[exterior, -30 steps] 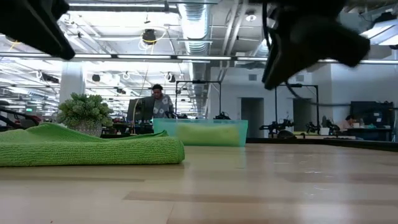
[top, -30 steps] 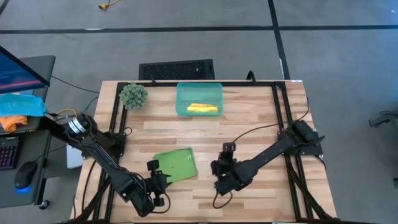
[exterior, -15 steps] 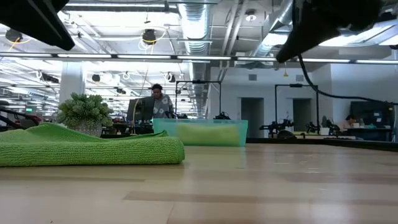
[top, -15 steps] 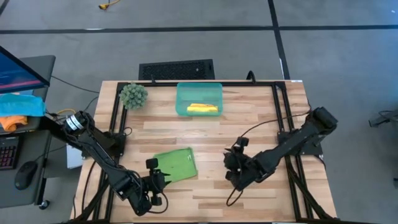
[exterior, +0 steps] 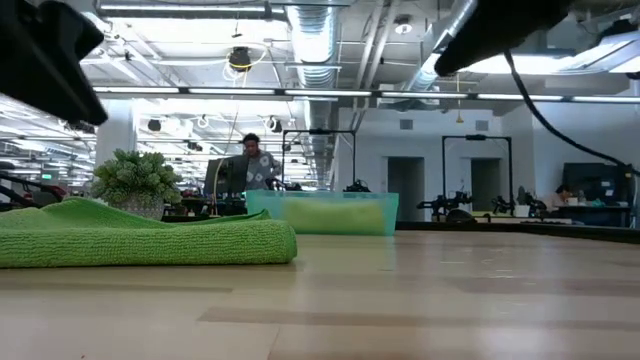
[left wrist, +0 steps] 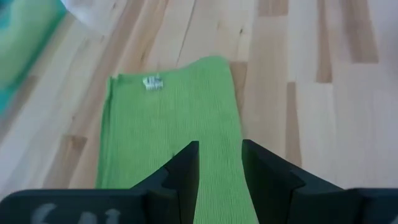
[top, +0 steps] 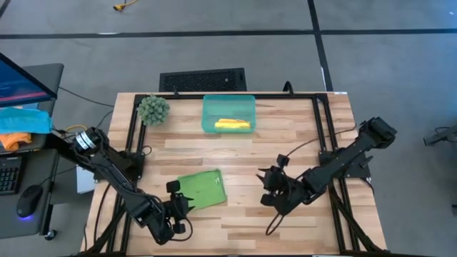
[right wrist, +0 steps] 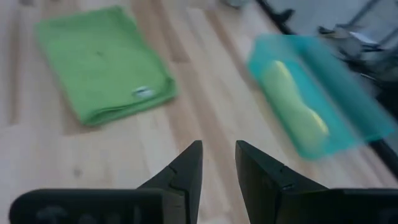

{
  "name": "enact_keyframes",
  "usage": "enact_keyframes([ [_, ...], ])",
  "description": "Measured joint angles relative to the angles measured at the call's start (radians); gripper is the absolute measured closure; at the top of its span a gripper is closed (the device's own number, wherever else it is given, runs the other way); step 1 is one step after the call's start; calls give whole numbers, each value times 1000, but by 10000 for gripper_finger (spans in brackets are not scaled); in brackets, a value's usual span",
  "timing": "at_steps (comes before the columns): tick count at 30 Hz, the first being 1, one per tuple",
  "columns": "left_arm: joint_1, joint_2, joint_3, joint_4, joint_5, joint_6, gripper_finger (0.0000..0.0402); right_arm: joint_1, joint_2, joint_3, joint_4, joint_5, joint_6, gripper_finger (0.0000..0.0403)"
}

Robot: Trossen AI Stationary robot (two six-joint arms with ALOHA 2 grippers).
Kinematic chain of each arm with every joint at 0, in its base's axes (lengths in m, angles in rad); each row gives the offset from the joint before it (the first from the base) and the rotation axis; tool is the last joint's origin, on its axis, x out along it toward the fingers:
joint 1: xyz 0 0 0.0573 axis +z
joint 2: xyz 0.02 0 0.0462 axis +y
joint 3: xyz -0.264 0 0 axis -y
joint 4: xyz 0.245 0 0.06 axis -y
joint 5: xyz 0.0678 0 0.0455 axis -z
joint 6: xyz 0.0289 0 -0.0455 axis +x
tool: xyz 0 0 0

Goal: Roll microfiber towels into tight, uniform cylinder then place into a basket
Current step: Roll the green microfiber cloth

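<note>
Yellow towel [top: 233,125] lies rolled in the basket [top: 211,107]; green towel [top: 200,188] lies folded, unrolled, near the table's front. My left gripper [top: 176,207] hovers at its near edge, my right gripper [top: 273,187] well apart, both parted, empty. Next: pinch that edge and roll.

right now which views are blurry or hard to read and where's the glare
Right wrist view: the basket and the yellow towel in it smear soft, and the green towel is blurred too. Left wrist view: the far corner is blurred. Low view: bright ceiling lights leave the arms as dark silhouettes. High view: even light, no glare.
</note>
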Motion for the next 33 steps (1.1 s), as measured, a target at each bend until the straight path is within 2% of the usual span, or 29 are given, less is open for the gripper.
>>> enact_keyframes([
  [5, 0, 0, -32, 50, 34, -1, 288, -4, 1, 0, 162, -141, -154, 285],
  [9, 0, 0, -32, 88, 33, 53, 288, -5, 1, 0, 297, -201, -271, 285],
  [14, 1, 0, -32, 127, 42, 90, 288, -5, 1, 0, 385, -295, -351, 285],
  [22, 1, 0, -32, 126, 89, 79, 288, -5, 3, 1, 472, -377, -374, 285],
  [26, 1, 0, -32, 126, 119, 79, 284, -4, 50, 1, 472, -418, -400, 284],
  [33, 1, 0, -32, 131, 140, 72, 235, -5, 179, 3, 649, -425, -525, 272],
])
